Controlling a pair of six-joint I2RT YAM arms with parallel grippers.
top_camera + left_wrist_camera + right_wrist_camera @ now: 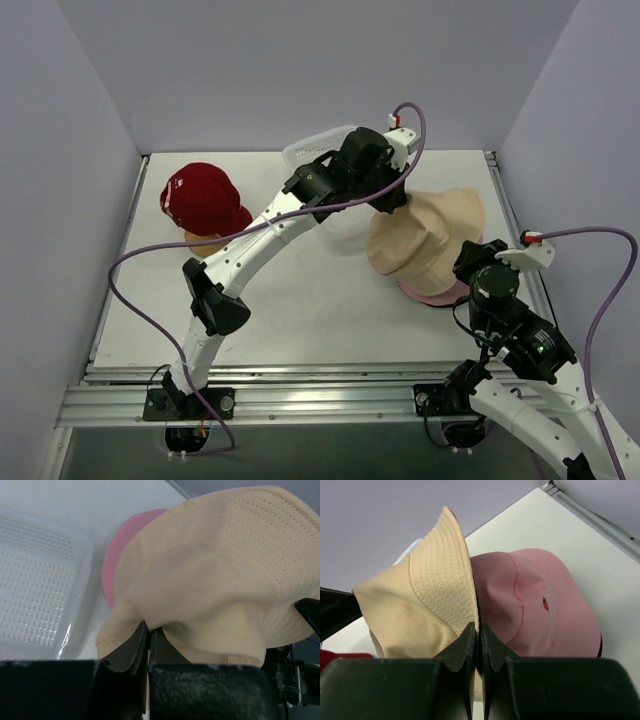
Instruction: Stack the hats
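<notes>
A white mesh basket (40, 590) sits on the table (300, 310).

No word, number or brand can be read in any view. The red cap (205, 200) carries white marks (177, 192) on its side, too small in the top view to make out. The pink bucket hat (560, 625) bears a tiny red embroidered emblem (546, 603), a picture rather than letters. The tan bucket hat (225, 570) shows only stitching rows.
</notes>
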